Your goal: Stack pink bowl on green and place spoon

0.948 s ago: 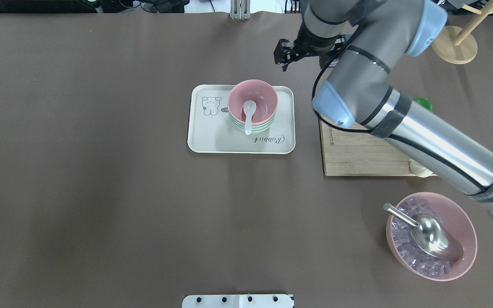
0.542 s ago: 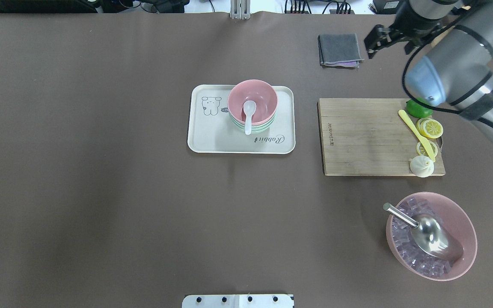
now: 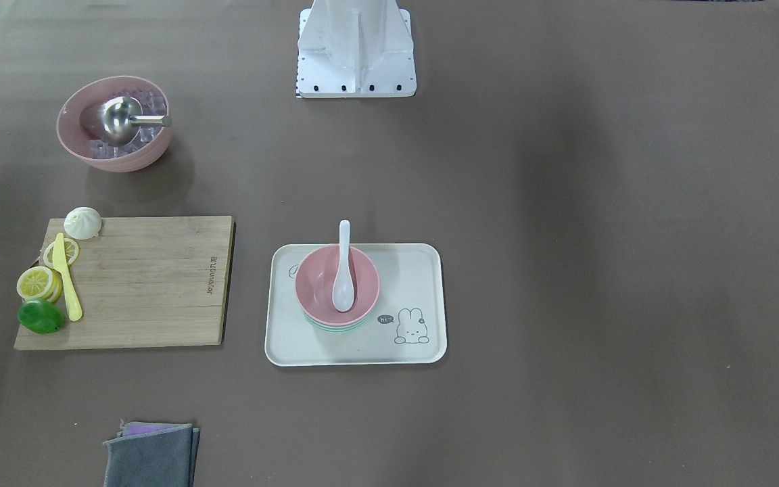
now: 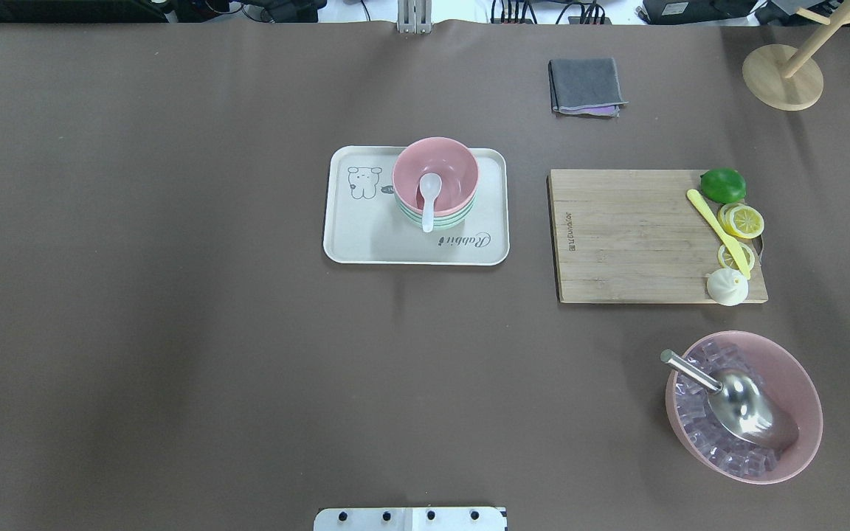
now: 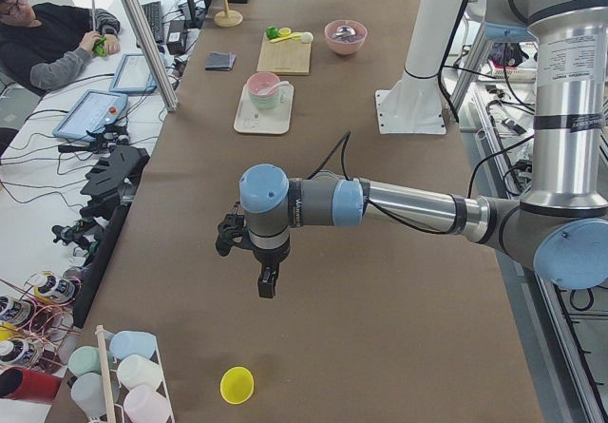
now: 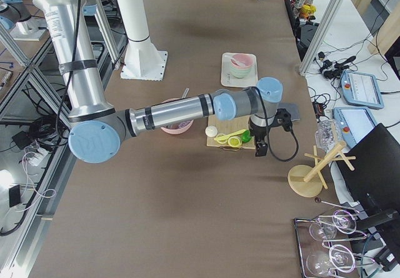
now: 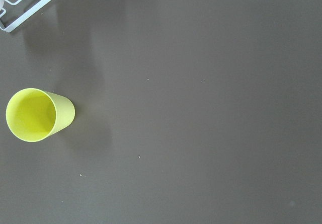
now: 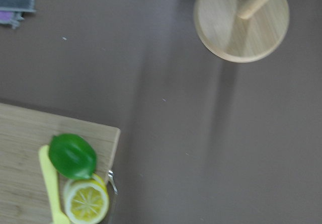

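The pink bowl [image 4: 451,166] sits stacked on the green bowl [image 4: 425,220] on the cream rabbit tray [image 4: 366,236]. The white spoon [image 4: 427,199] lies in the pink bowl, its handle over the near rim. The stack also shows in the front-facing view [image 3: 318,284]. My left gripper [image 5: 266,285] hangs over bare table far from the tray, near a yellow cup [image 5: 237,384]; I cannot tell its state. My right gripper [image 6: 260,150] hangs past the cutting board's far corner, away from the tray; I cannot tell its state.
A wooden cutting board [image 4: 631,236] holds a lime, lemon slices, a yellow knife and a bun. A large pink bowl [image 4: 801,383] holds ice cubes and a metal scoop. A grey cloth [image 4: 586,86] and a wooden stand [image 4: 783,77] lie at the back right.
My right arm has swung from beside the tray to the right and out of the overhead view. The bowls, spoon and tray have not moved.
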